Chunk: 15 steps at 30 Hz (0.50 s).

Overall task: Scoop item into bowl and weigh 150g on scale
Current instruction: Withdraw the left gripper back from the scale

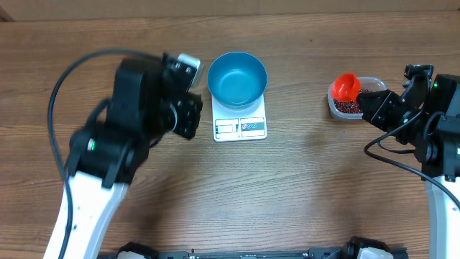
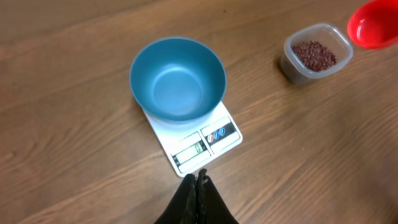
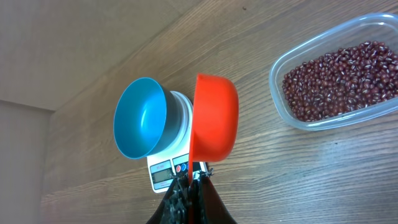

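Overhead: bowl [image 1: 237,78] empty, beans [image 1: 346,107] in tub [image 1: 374,80], scoop [image 1: 346,86] seemingly empty

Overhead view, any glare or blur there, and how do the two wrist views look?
Overhead: even light, no glare; the left arm is dark with little detail, blue bowl and scale sharp. Left wrist: soft sheen inside the bowl, red scoop cropped at the corner. Right wrist: beans crisp, right hand dark at the bottom edge.
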Each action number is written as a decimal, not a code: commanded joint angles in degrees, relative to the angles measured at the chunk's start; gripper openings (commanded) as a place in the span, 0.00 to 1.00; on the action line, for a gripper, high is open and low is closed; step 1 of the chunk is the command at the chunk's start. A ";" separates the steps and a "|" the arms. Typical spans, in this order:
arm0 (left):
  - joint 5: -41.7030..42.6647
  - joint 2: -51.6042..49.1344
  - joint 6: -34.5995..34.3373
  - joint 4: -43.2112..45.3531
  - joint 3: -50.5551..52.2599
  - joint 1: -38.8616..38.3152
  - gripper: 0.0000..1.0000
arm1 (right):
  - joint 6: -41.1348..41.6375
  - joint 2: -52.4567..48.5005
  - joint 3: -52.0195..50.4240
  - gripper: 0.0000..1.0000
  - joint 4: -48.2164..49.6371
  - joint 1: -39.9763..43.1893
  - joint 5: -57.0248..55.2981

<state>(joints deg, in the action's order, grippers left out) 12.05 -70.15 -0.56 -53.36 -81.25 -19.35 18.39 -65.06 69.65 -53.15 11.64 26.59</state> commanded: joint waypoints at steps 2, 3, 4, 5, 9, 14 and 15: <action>0.52 6.95 -2.69 8.13 13.86 0.22 0.05 | -0.50 0.00 1.29 0.04 0.31 0.33 -0.22; 0.68 8.26 -2.67 10.82 16.96 0.20 0.07 | -0.50 0.00 1.29 0.04 0.28 0.33 -0.22; 0.68 9.05 -2.64 12.74 19.26 0.22 0.09 | -0.50 0.00 1.29 0.04 0.31 0.33 -0.22; 0.63 9.42 -2.67 14.29 21.46 0.22 0.10 | -0.50 0.00 1.29 0.04 0.31 0.33 -0.22; 0.63 7.91 -2.60 17.57 26.73 0.22 0.16 | -0.50 0.00 1.29 0.04 0.28 0.33 -0.22; 1.09 3.76 -1.11 18.62 27.80 0.22 0.15 | -0.50 0.00 1.29 0.04 0.28 0.33 -0.22; 1.62 3.21 -1.11 18.95 27.80 0.20 0.16 | -0.50 0.00 1.29 0.04 0.28 0.33 -0.22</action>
<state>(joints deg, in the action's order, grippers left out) 12.08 -65.76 -2.59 -35.24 -53.91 -19.38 18.37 -65.06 69.65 -53.17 11.64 26.57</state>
